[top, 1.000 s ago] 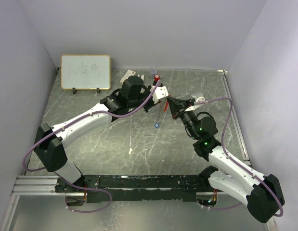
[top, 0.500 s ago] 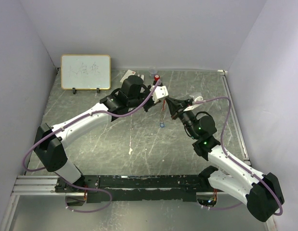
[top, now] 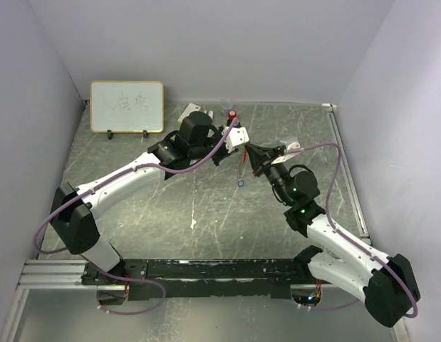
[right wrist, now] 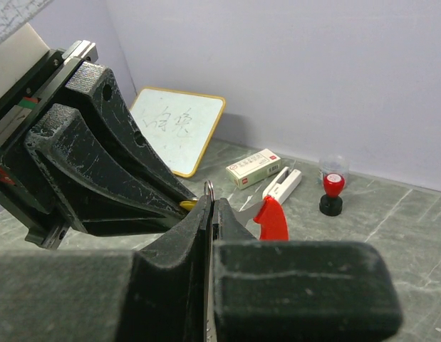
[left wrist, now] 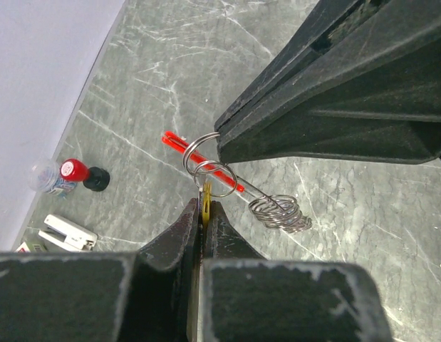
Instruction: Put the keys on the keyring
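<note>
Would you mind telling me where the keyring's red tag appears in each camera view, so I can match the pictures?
Top external: the red tag is a thin sliver just right of centre, above the blue key.
Left wrist: a red strip slanting left of centre, behind the wire rings.
Right wrist: a red tab just right of centre.
Shared landmark: the red-and-black stamp near the back wall, seen in all three views.

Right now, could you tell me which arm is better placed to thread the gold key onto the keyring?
Left, probably: left gripper pinches the gold key at the keyring, which right gripper holds.
</note>
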Available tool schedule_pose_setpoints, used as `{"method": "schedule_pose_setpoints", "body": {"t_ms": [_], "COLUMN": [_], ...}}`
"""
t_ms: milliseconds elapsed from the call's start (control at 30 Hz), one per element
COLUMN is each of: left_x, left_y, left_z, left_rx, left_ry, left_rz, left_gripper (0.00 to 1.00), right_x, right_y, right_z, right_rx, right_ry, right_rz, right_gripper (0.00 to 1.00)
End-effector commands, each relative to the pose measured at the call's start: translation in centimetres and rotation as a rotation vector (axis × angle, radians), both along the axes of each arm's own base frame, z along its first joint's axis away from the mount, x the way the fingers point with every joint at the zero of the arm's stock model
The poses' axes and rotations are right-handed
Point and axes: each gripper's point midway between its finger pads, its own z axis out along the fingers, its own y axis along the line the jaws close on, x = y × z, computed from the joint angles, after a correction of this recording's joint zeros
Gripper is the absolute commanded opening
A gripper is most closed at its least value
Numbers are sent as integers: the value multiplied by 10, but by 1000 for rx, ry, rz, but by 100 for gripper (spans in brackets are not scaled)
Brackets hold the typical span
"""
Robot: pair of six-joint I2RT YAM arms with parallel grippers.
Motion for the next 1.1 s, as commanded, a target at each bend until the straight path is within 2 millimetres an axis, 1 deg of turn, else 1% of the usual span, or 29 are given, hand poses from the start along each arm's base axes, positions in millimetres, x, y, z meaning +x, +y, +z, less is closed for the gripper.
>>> {"method": "schedule_pose_setpoints", "body": {"t_ms": [0, 167, 300, 433, 767, 1067], "left_x": [-4, -6, -6, -3, 7, 11], "left_y": [-5, -6, -7, -8, -5, -8], "left_z": [11, 9, 11, 13, 15, 23], "left_rx": [-23, -23, -27, -22, -16, -20], "left_ry": [-14, -9, -14, -24, -44, -67], "left_rz": [-34, -41, -44, -37, 7, 3], "left_gripper": [7, 7, 7, 7, 7, 7], "right_x": [1, 2, 3, 3, -2, -6], "right_y": [-4, -3, 0, 2, -3, -2], "right_z": [22, 25, 25, 24, 25, 20], "right_rx": [58, 59, 56, 53, 44, 16], "right_ry": [-56, -60, -61, -57, -59, -51], "right_rz": [-21, -20, -7, 0, -5, 5], "right_gripper": [0, 0, 0, 0, 0, 0]}}
